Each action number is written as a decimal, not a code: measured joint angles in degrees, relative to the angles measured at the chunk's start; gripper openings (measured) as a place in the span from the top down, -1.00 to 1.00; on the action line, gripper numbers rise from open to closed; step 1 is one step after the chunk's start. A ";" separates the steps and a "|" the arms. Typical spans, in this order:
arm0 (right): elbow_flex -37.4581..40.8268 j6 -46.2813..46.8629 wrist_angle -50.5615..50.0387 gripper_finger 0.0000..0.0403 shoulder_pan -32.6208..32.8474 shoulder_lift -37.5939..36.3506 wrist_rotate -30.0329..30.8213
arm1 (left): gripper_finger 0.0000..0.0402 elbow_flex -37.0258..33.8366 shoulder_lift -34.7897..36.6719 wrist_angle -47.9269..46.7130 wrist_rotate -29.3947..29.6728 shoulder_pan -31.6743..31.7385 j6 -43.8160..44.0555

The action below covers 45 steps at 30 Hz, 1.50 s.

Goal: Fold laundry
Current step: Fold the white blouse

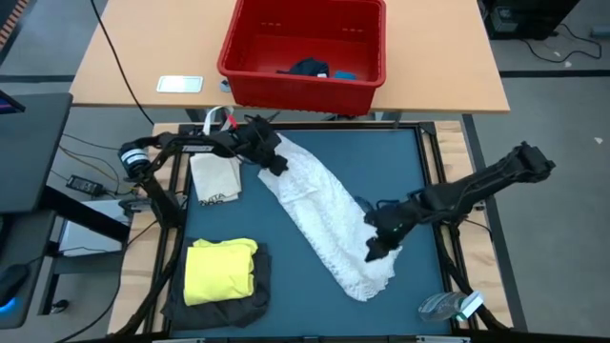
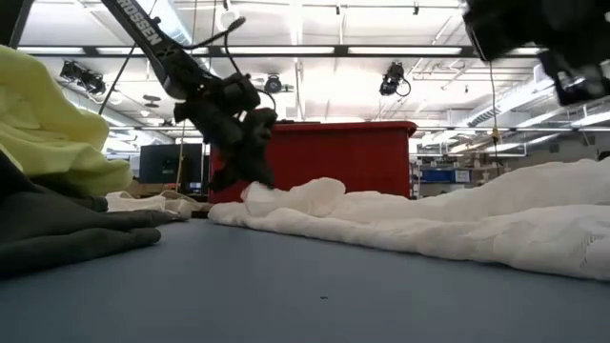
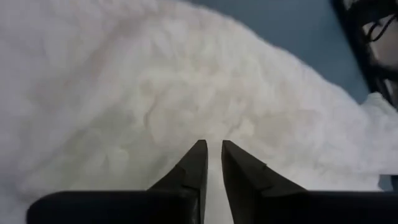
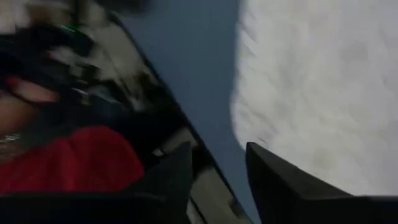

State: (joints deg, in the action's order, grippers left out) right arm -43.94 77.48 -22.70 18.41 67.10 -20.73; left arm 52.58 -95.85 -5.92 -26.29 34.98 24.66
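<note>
A long white cloth (image 1: 324, 214) lies crumpled across the blue table, running from far left to near right. My left gripper (image 3: 212, 144) stands at its far-left end (image 2: 272, 195), tilted down, its fingers only a narrow gap apart with nothing seen between them. My right gripper (image 4: 217, 146) hovers open above the cloth's near-right end (image 1: 376, 272), raised clear of it. At the near left a folded yellow T-shirt (image 1: 221, 272) rests on a dark grey garment (image 1: 224, 305). A dark navy garment (image 1: 307, 67) and a small blue piece (image 1: 343, 73) lie in the red basket. My left gripper points slanting down at the white cloth's far-left end (image 3: 205, 118). Its fingertips (image 3: 198, 149) are close over the cloth, but I cannot tell whether they touch it. The cloth lies slack on the table.
The red basket (image 1: 305, 90) stands on the wooden table beyond the far edge. A small white bag (image 1: 214, 179) lies at the far left beside my left arm. A clear plastic thing (image 1: 446, 305) sits at the near right corner. Bare blue table shows at the far right.
</note>
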 joint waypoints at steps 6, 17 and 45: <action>-0.14 -0.04 -15.22 0.10 -2.58 -3.79 7.98 | 0.71 0.40 6.05 -1.11 -1.76 -0.72 -0.32; 7.15 -10.33 -22.03 0.11 0.64 -2.39 13.45 | 0.76 0.42 7.74 6.74 9.34 -26.74 2.35; 5.66 -21.08 27.14 0.56 22.83 13.78 10.32 | 0.76 9.58 -9.12 21.20 37.86 -65.88 18.96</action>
State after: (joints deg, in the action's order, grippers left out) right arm -38.28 56.40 4.44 41.24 80.88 -10.40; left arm 62.16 -104.97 15.28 11.57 -30.90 43.62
